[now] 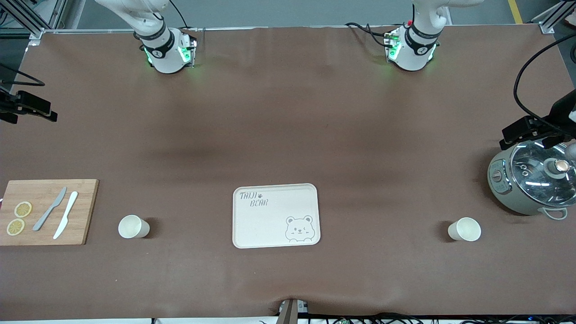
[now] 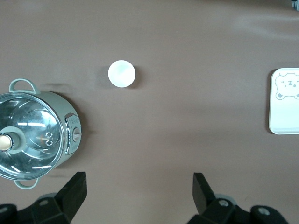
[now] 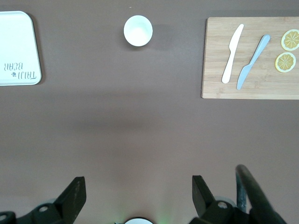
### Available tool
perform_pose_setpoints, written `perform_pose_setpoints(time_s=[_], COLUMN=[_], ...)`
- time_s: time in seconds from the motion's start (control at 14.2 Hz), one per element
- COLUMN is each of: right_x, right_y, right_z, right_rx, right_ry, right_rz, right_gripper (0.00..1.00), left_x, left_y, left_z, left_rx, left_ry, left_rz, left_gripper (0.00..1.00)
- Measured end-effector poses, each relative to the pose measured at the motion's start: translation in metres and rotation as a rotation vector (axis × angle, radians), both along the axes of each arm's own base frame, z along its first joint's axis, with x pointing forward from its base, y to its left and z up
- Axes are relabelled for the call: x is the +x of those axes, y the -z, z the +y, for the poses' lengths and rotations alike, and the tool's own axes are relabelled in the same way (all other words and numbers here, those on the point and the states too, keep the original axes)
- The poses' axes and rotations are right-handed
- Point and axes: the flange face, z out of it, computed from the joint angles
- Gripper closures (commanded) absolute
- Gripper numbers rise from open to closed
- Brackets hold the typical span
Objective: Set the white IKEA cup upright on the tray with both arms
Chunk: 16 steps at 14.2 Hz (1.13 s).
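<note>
The cream tray (image 1: 270,225) with "TAIJI BEAR" lettering lies near the table's front middle, with nothing on it. One white cup (image 1: 133,226) stands mouth up beside it toward the right arm's end. A second white cup (image 1: 464,229) stands mouth up toward the left arm's end. My left gripper (image 2: 139,182) is open and empty high over bare table, with the cup (image 2: 122,73) and the tray's edge (image 2: 285,116) in its view. My right gripper (image 3: 138,184) is open and empty high over bare table, with the other cup (image 3: 138,31) and the tray (image 3: 16,42) in its view. Both grippers show in the front view.
A wooden cutting board (image 1: 83,211) with two knives and two lemon slices lies at the right arm's end. A grey pot with a glass lid (image 1: 531,182) stands at the left arm's end. My black grippers (image 1: 27,105) (image 1: 531,128) stick in at both table ends.
</note>
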Motion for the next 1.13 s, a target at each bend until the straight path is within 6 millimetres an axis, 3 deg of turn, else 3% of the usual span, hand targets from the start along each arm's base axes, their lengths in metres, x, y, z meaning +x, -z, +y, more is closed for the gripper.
perform_pose_setpoints(time_s=[0.42, 0.63, 0.92, 1.13], right_x=[0.002, 0.016, 0.04, 0.07], right_y=[0.0, 0.012, 0.046, 0.091], right_z=[0.003, 0.002, -0.001, -0.009], right_rx=[0.002, 0.003, 0.014, 0.017], right_ry=[-0.005, -0.004, -0.002, 0.009], right_rz=[-0.007, -0.039, -0.035, -0.055], right_gripper=[0.0, 0.0, 0.0, 0.0], left_x=[0.0, 0.002, 0.015, 0.027], left_y=[0.001, 0.015, 0.052, 0.076], left_z=[0.002, 0.005, 0.011, 0.024], left_rx=[0.0, 0.002, 0.009, 0.022], left_ry=[-0.002, -0.008, -0.012, -0.007], left_rz=[0.003, 0.037, 0.097, 0.112], left_gripper=[0.0, 0.0, 0.0, 0.0])
